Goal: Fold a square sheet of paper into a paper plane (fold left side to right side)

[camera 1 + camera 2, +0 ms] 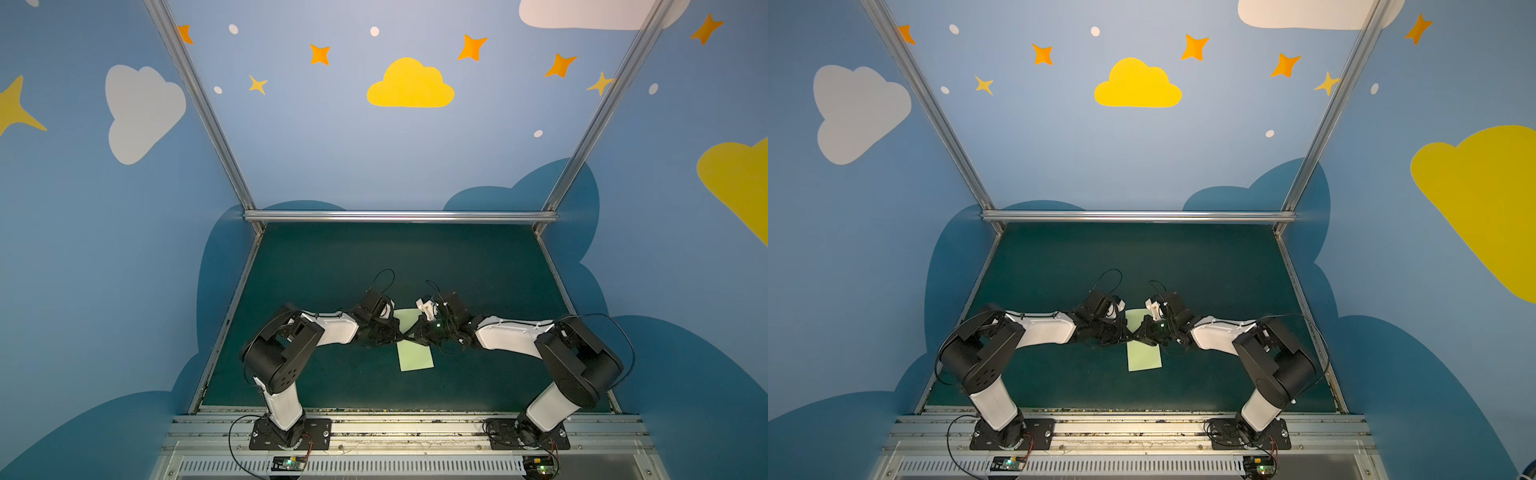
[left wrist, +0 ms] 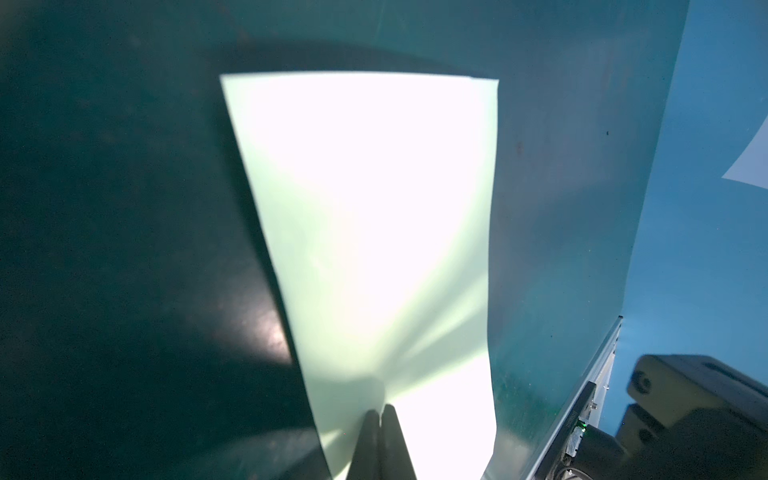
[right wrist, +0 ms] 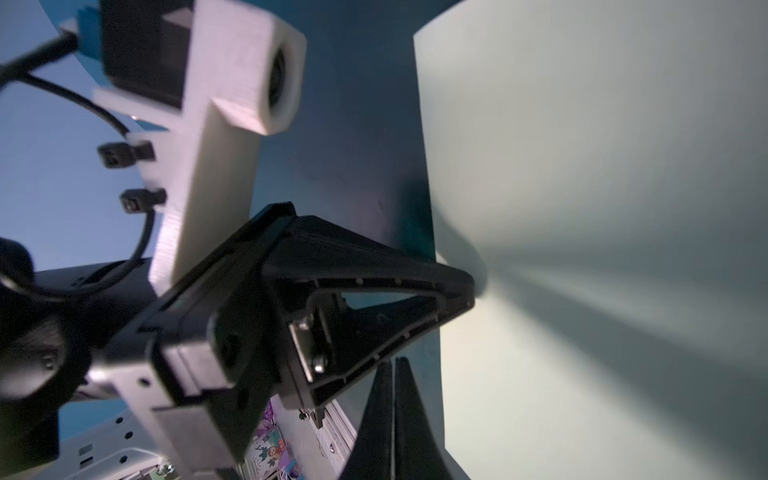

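Lying flat on the dark green table mat (image 1: 332, 270), between the two arms and near the middle of the table, the pale green paper (image 1: 415, 356) is showing in both top views as a plain rectangle, longer than it is wide. It has square corners and, so far, no nose, wings or centre crease. Its far end is poking out beyond the grippers and its near end is lying bare toward the arm bases. In the left wrist view one far corner is showing a faint offset line, so the sheet is probably already doubled over.

The left gripper (image 2: 380, 409) is clenched, its tips meeting on the paper close to one long edge. Soft shadows of the gripper are fanning out from that spot, and it is looking like a mere press on the paper rather than a pinch. The right gripper (image 3: 392, 368) is clenched too and holding nothing, its tips hanging just beside the paper's edge over the mat. Whether they are touching the mat I cannot tell.

The paper is likely behaving as very light, thin and limp: sliding readily on the mat, buckling under a pinch and keeping any stray crease. It is best taken at an edge or corner, with the free gripper pinning the rest flat.
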Controlling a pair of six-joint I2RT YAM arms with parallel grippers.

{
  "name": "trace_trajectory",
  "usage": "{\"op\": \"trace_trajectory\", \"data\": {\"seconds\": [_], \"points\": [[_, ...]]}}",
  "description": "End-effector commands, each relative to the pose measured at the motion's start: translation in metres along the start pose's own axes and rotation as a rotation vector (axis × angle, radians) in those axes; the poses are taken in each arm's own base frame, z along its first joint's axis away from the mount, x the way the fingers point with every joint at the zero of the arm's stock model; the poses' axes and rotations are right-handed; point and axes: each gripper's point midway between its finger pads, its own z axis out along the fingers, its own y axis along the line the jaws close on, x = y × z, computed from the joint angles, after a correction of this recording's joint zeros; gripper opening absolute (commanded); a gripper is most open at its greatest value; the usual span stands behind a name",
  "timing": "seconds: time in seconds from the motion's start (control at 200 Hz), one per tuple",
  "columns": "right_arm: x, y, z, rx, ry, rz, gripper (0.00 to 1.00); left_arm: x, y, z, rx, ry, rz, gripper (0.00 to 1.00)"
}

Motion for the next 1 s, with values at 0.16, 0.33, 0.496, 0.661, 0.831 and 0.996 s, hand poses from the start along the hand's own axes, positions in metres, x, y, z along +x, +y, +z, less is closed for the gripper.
{"op": "trace_trajectory", "data": {"seconds": [0.16, 0.33, 0.496, 0.661, 0.831, 0.996], "points": [[0.024, -0.03, -0.043, 0.142, -0.065, 0.001, 0.1, 0.033, 0.046, 0.015, -0.147, 0.089, -0.037, 0.04], [0.045, -0.054, -0.064, 0.222, -0.076, 0.042, 0.4, 0.033, 0.046, 0.016, -0.144, 0.092, -0.035, 0.04], [0.06, -0.067, -0.057, 0.23, -0.028, 0.074, 0.42, 0.032, 0.046, 0.018, -0.14, 0.094, -0.035, 0.04], [0.063, -0.07, -0.047, 0.247, -0.007, 0.073, 0.42, 0.031, 0.044, 0.018, -0.135, 0.09, -0.035, 0.04], [0.063, -0.069, -0.039, 0.255, 0.005, 0.068, 0.42, 0.032, 0.044, 0.018, -0.134, 0.09, -0.033, 0.04], [0.058, -0.065, -0.037, 0.251, 0.002, 0.061, 0.38, 0.032, 0.045, 0.019, -0.133, 0.091, -0.034, 0.04]]}}
